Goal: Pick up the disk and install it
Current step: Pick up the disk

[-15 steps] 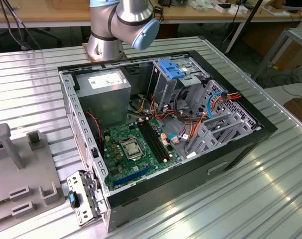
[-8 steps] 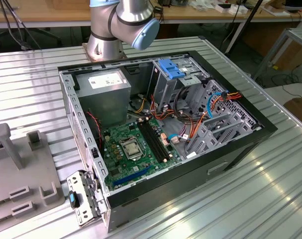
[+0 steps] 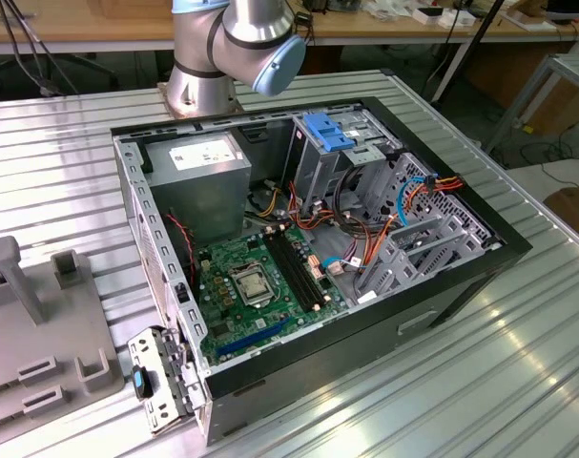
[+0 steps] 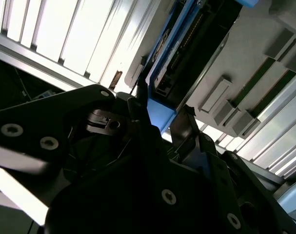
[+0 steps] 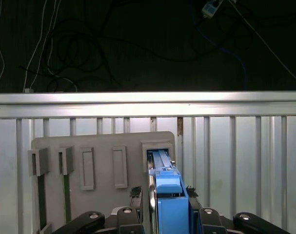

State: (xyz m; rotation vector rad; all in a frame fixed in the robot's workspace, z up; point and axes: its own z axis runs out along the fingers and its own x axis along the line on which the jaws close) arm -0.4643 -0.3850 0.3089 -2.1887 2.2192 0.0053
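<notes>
Main risk is the grip: the gripper [image 5: 164, 190] looks clamped on the near end of the disk [image 5: 171, 209], one finger on each side of its blue rail, though pad contact is hard to confirm in either wrist view. It has only the tip of a plastic carrier, so I'd expect flex or slip under load. Any tilt on the pull could jam the disk in its slot. The disk stands on edge in an end slot of the grey holder [image 5: 104, 146], far end seated in it. In the second wrist view the gripper [image 4: 162, 114] meets the disk [image 4: 182, 53] end-on, wrist in line with its long side. The holder [image 3: 31, 315] sits on the slatted worktop [image 3: 480, 382] at the exterior view's lower left. Further off, the open computer case [image 3: 442, 286] has loose cables [image 3: 361, 250] just beside the drive cage [image 3: 361, 172], a likely snag for the rails. The arm [image 3: 237, 48] has its base joints at top centre of the exterior view, behind the case.
</notes>
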